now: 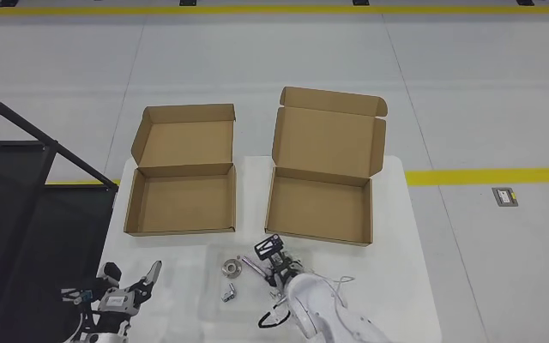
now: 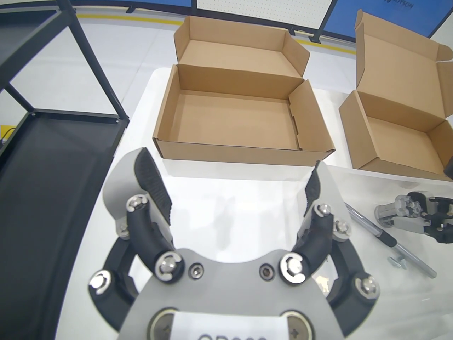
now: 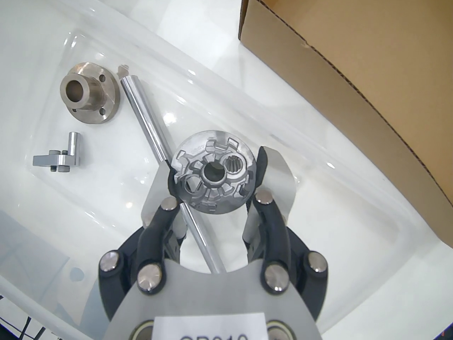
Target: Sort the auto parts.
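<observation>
Two open cardboard boxes stand side by side on the white table (image 1: 403, 257), flaps up at the far edge: the left box (image 1: 180, 206) and the right box (image 1: 319, 210). I see nothing in either.

Item 1, right gripper (image 3: 216, 171). I find it over the clear plastic tray (image 3: 226, 83), which lies on the table's near side, just in front of the gap between the boxes. Its fingers are clamped on a round toothed gear hub (image 3: 212, 192), one pad on each side of the rim, with the hub's face turned toward the wrist camera. I cannot tell whether the hub is clear of the tray floor.

Item 2, remaining parts, all in the tray. A chrome rod (image 3: 141, 107) lies on a slant and passes beneath the hub and one finger. A flanged bushing (image 3: 88, 91) sits just beside the rod's far end, flange down and bore up. A small bracket with an upright pin (image 3: 60, 157) lies near the bushing and apart from it, on the side away from the right box.

Item 3, left gripper (image 2: 230, 164). It hangs over the table's near left corner, in front of the left box, jaws spread wide with nothing between the pads.

Item 4, surroundings. A black metal rack (image 1: 51, 223) stands against the table's left side.
</observation>
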Robot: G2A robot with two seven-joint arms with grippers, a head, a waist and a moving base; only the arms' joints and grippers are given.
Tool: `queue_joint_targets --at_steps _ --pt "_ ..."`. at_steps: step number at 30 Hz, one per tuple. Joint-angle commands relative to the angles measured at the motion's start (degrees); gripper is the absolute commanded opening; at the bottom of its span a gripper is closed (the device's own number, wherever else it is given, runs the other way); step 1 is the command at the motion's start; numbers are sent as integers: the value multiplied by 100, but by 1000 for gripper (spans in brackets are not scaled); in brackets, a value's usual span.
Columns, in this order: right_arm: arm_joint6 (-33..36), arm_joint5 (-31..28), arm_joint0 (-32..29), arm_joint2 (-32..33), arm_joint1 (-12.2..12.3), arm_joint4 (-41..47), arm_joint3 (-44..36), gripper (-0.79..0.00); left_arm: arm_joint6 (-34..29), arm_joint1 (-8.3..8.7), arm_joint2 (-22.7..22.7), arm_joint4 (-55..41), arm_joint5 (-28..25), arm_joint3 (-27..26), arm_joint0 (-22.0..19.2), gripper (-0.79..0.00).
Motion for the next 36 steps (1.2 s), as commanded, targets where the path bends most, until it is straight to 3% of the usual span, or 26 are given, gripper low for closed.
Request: queue_joint_targets --at_steps 1,9,14,17,19,25,36 --pt "-54 -134 -135 99 30 43 -273 -785 -5 -5 4 16 5 10 -12 0" --pt "-648 -1583 -1114 1121 354 179 -2285 -785 -73 -28 62 98 24 51 -75 0" --pt "-1351 -1782 -1325 1653 443 -99 -2988 -785 -106 -41 69 144 59 8 -112 0" --pt "-1574 -1902 -1016 1808 429 27 -2826 -785 -99 -52 14 69 87 -39 -55 0" --pt "-1582 -1615 -635 1849 390 -121 -2496 -785 -101 -56 -46 45 95 -60 2 0" --pt "-1493 -1019 818 1389 144 24 -906 -785 -90 -62 -100 20 96 -92 63 0" --pt "-1493 -1019 818 1389 144 24 -906 -785 -90 -62 -100 20 96 -92 63 0"
